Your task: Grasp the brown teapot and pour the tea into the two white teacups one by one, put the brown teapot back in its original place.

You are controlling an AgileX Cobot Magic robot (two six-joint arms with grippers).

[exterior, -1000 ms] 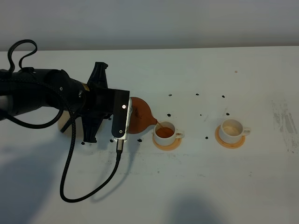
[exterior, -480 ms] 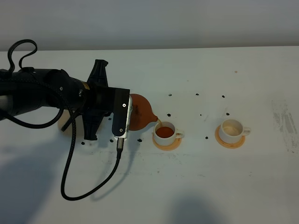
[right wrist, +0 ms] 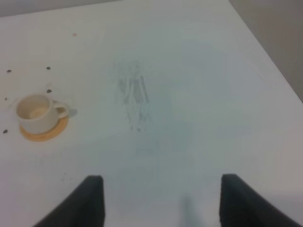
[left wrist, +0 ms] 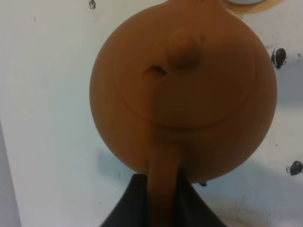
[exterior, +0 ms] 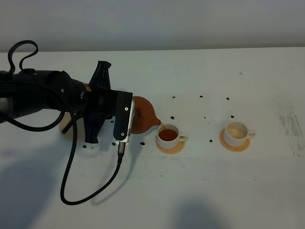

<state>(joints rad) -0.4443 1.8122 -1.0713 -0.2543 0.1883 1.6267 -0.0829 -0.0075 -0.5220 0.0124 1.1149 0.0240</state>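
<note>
My left gripper (left wrist: 163, 208) is shut on the loop handle of the brown teapot (exterior: 144, 116), with dark fingers (left wrist: 135, 203) on either side of the handle. The teapot is tilted, its spout over the left white teacup (exterior: 168, 135), and a thin stream runs into it. That cup holds reddish-brown tea and stands on an orange coaster (exterior: 170, 148). The right teacup (exterior: 236, 133) looks pale inside on its orange coaster (exterior: 233, 145); it also shows in the right wrist view (right wrist: 37, 111). The pale beige coaster (exterior: 62, 126) is mostly hidden behind my left arm. My right gripper (right wrist: 165, 203) is open and empty.
A black cable (exterior: 81, 191) loops over the white table in front of my left arm. Small dark marks (exterior: 202, 97) dot the table around the cups. A grey scuffed patch (right wrist: 135, 97) lies to the right of the right cup.
The teapot has shifted slightly back and up while staying tilted over the left cup. The tea in that cup looks darker and fuller.
</note>
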